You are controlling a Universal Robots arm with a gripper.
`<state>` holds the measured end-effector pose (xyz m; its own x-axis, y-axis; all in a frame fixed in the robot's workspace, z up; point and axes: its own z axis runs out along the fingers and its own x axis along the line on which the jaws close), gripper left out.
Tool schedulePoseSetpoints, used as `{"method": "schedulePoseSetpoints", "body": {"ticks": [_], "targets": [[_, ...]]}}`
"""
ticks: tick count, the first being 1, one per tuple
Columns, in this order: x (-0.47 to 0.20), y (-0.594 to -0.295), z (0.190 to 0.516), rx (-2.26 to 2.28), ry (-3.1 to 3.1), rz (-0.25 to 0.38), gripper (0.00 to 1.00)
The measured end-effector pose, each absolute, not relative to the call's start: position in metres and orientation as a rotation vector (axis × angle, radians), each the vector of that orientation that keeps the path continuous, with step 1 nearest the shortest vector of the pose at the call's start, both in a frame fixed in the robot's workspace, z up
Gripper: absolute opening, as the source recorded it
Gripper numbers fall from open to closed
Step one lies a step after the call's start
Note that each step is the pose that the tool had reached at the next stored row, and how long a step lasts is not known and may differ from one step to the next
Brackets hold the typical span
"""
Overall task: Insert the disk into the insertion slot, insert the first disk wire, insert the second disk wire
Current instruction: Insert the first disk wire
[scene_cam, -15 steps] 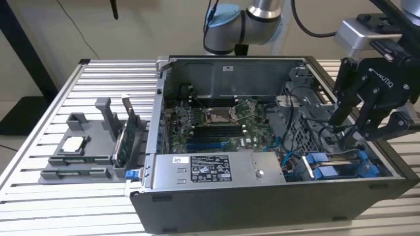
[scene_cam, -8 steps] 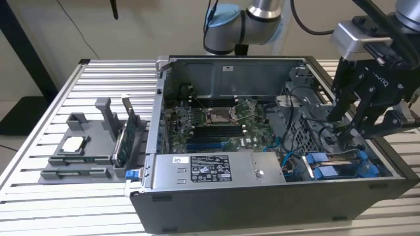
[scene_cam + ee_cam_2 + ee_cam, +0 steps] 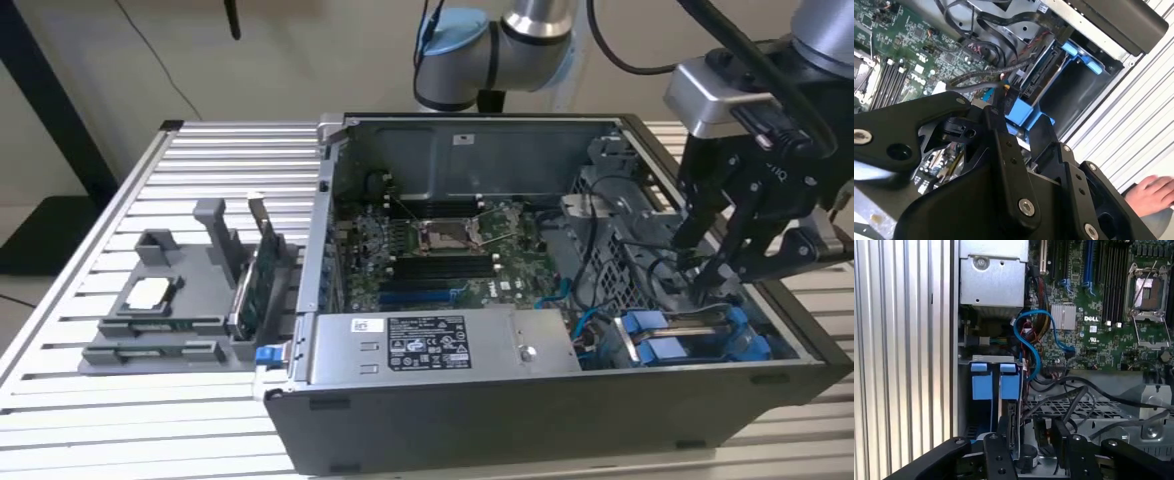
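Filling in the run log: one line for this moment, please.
claw beside disk | disk upright in blue carrier | case open

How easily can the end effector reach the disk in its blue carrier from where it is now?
Probably easily. The end effector hangs inside the open case, close above the disk, with no cover between them. Loose black cables beside it may crowd the approach.

Exterior view overlooking computer case point(image 3: 534, 430), wrist views close behind gripper point(image 3: 710, 285)
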<state>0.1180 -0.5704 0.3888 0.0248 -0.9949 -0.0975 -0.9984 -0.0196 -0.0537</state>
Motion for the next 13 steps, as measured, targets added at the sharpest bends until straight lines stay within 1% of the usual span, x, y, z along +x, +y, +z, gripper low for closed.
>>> {"method": "schedulePoseSetpoints", "body": {"ticks": [6,12,13], "targets": [[0.1181,-0.5696,0.3854,-2.17,2.099,0.029,0.47],[0.1116,-0.5695,0.3848,-2.167,2.092,0.031,0.47],[0.111,-0.5695,0.3848,-2.165,2.091,0.032,0.45]]}}
